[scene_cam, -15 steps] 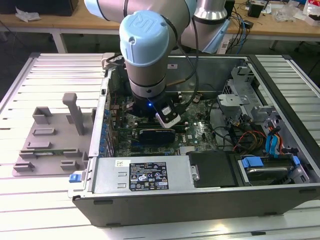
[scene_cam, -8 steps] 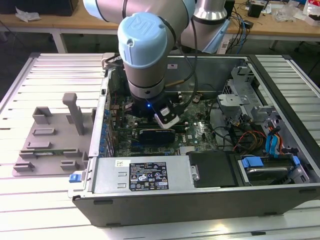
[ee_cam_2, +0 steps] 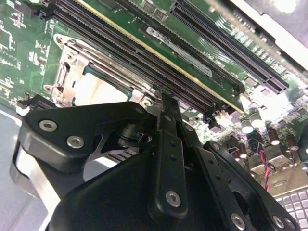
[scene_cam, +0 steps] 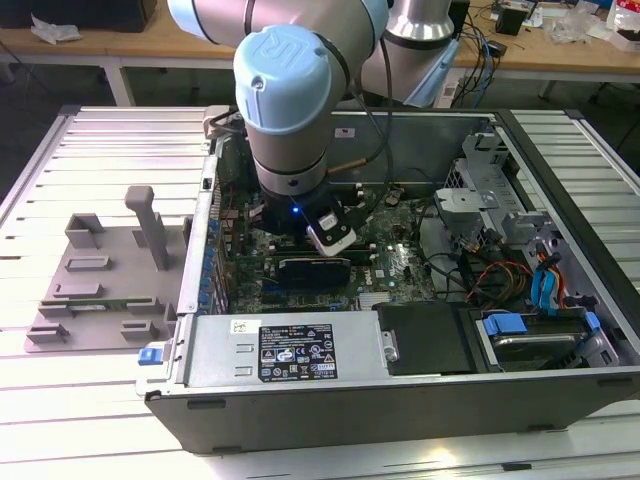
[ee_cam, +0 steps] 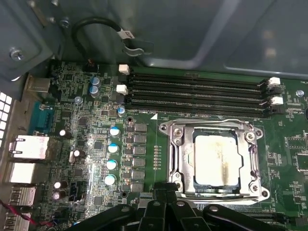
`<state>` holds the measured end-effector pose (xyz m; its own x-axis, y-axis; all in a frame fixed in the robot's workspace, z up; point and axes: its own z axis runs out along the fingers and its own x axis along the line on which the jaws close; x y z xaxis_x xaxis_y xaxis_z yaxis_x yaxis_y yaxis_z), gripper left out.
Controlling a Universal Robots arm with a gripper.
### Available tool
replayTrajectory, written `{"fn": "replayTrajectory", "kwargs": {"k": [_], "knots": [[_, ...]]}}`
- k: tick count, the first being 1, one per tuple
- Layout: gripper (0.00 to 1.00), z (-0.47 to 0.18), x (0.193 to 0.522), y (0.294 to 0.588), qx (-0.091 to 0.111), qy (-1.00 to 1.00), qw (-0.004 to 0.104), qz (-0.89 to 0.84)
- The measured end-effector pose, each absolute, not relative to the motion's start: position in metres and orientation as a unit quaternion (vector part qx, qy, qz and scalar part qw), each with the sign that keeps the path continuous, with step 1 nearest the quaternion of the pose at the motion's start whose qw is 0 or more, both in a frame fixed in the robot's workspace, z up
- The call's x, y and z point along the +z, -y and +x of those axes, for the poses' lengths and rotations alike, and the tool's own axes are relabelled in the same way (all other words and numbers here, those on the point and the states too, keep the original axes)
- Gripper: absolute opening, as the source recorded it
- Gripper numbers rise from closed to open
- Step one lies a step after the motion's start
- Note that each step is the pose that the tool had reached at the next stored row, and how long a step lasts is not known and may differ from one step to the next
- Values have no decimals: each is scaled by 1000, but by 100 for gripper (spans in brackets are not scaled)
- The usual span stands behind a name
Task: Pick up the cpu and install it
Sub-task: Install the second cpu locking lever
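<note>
Clenched is how the gripper (ee_cam: 166,188) reads in both wrist views: its black fingertips meet with no gap and nothing between them, so it carries no load. They hang just beside the socket frame (ee_cam: 178,159), over the frame's edge and not over its middle, and I cannot tell whether they touch the frame or the board.

Inside that socket frame lies the cpu (ee_cam: 216,159), flat and square to the opening, its pale metal top smeared with dull residue. In the second wrist view the cpu (ee_cam_2: 98,89) shows again as a light patch just past the fingertips (ee_cam_2: 166,103), ringed by the same silver frame. It looks seated and not merely resting on top, since its edges run parallel to the frame and it does not tilt, though the depth of seating is hard to judge.

Beyond the socket frame run the long black memory slots (ee_cam: 197,91), one of them holding a green memory module, yet there is room for the tool to come down from above. The socket frame is fixed to the green motherboard (ee_cam: 96,144), which lies on the floor of the open computer case (scene_cam: 400,400); the arm (scene_cam: 285,90) reaches straight down into it for that reason. Well away from the socket frame, outside the case on the exterior view's left, sits a grey fixture (scene_cam: 100,290).
</note>
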<state>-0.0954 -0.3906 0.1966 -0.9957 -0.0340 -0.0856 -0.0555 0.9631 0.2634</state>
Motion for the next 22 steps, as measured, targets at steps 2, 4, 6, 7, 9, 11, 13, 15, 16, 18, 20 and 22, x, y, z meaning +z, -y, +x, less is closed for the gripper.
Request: {"fn": "replayTrajectory", "kwargs": {"k": [2, 4, 6, 7, 9, 11, 13, 15, 16, 18, 20, 22], "knots": [[11, -95, 197, 390, 130, -990, 40, -23], [11, -96, 197, 389, 130, -990, 40, -23], [11, -96, 197, 388, 126, -991, 40, -23], [11, -96, 196, 387, 124, -991, 40, -23], [11, -96, 196, 385, 123, -991, 40, -23], [11, -96, 196, 385, 117, -992, 40, -23], [11, -96, 201, 384, 117, -992, 40, -23], [11, -96, 211, 384, 117, -992, 40, -23], [11, -96, 219, 384, 117, -992, 40, -23], [11, -96, 230, 384, 116, -992, 41, -23], [11, -96, 235, 382, 114, -992, 41, -23], [11, -94, 235, 379, 106, -993, 40, -24]]}}
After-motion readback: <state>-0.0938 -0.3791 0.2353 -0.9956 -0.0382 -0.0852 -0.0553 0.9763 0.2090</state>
